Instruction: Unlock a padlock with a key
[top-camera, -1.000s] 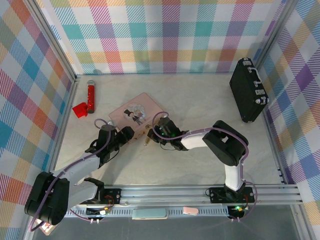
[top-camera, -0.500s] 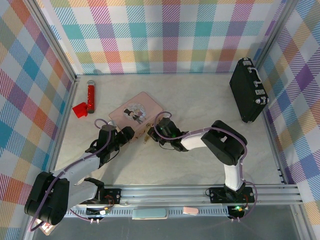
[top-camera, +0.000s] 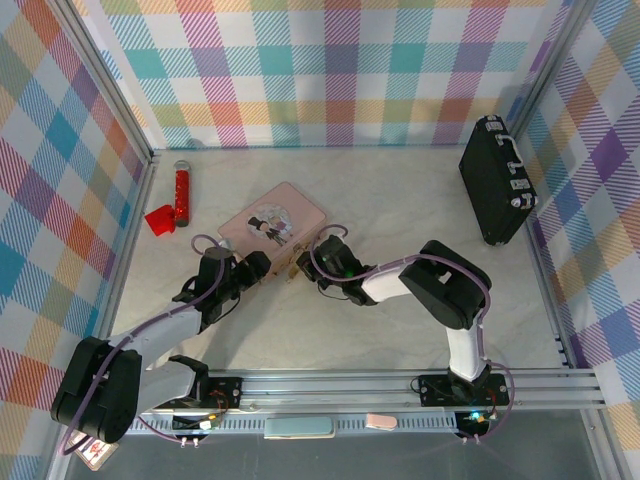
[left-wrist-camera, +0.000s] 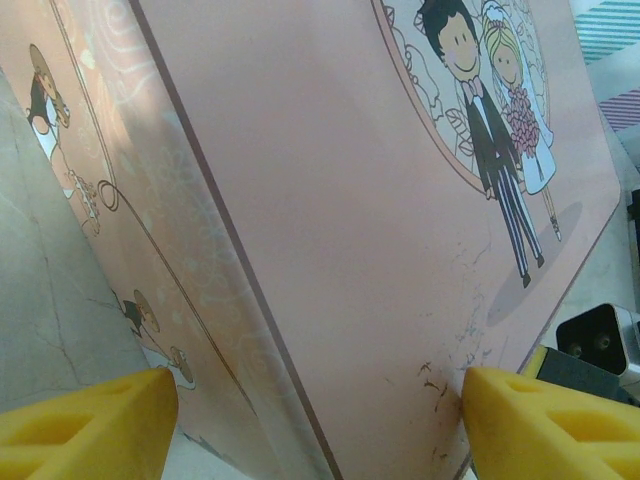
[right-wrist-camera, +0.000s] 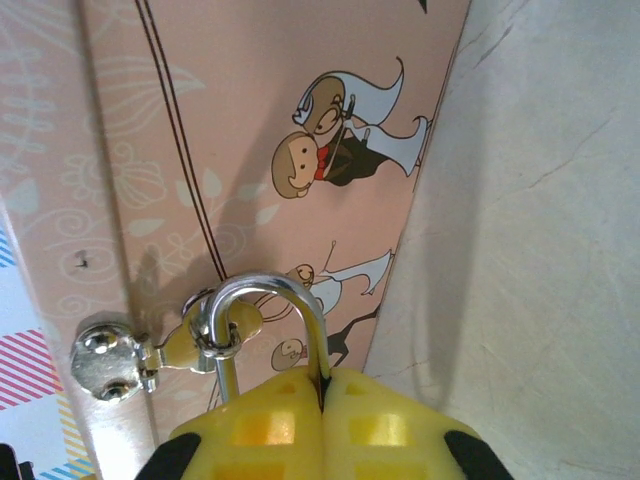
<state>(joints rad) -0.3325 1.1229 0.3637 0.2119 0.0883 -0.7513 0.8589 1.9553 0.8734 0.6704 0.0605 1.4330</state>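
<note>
The padlock (right-wrist-camera: 262, 290) hangs by its silvery shackle from a ring on the hasp (right-wrist-camera: 110, 365) of the pink box (right-wrist-camera: 250, 120). Its brass body (top-camera: 291, 272) lies mostly under my fingers. My right gripper (right-wrist-camera: 323, 385) is shut, with one leg of the shackle running into the seam between its yellow fingers (right-wrist-camera: 400, 430). The key is hidden. My left gripper (left-wrist-camera: 320, 420) stands open astride the near corner of the pink box (left-wrist-camera: 330, 200), one finger (left-wrist-camera: 80, 420) by the side wall and the other at the lid's edge. From above, both grippers (top-camera: 255, 268) (top-camera: 303, 265) meet at the box's front edge.
A red tube (top-camera: 183, 190) and a red scrap (top-camera: 160, 220) lie at the back left. A black case (top-camera: 497, 180) stands against the right wall. Bare table (top-camera: 400, 200) stretches between the box and the case. Plaid walls close in three sides.
My right gripper and the padlock have edged slightly up, closer to the box's front edge. The left arm has barely moved.
</note>
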